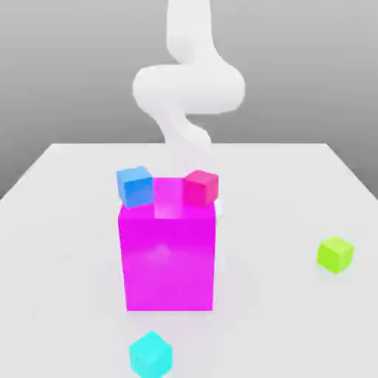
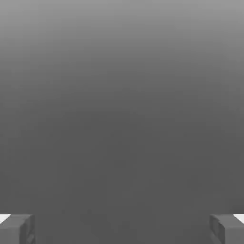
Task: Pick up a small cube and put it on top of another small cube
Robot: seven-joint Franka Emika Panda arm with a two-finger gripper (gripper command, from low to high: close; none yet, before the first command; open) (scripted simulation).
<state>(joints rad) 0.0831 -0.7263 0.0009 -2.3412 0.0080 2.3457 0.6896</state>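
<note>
Room: wide bare table (image 1: 66, 221) around the big magenta block (image 1: 169, 255).
Cubes: blue cube (image 1: 135, 185), pink cube (image 1: 201, 187) far; green cube (image 1: 335, 254) right; cyan cube (image 1: 150, 354) near.
Gripper (image 2: 122, 228): fingers (image 2: 16, 228) spread, released.

So the white arm (image 1: 188, 88) is coming down from the top of the exterior view, curling into a fat sideways loop around mid-height and then narrowing into a thinner section that's dropping straight down. Its lower end is sitting behind other stuff, and I can't make out the wrist in that view. In the hand view the tool (image 2: 122, 228) is pointing at plain grey, with its two grey fingers (image 2: 16, 229) sitting way apart at opposite edges of the shot, wide open, and nothing is sitting between them.
</note>
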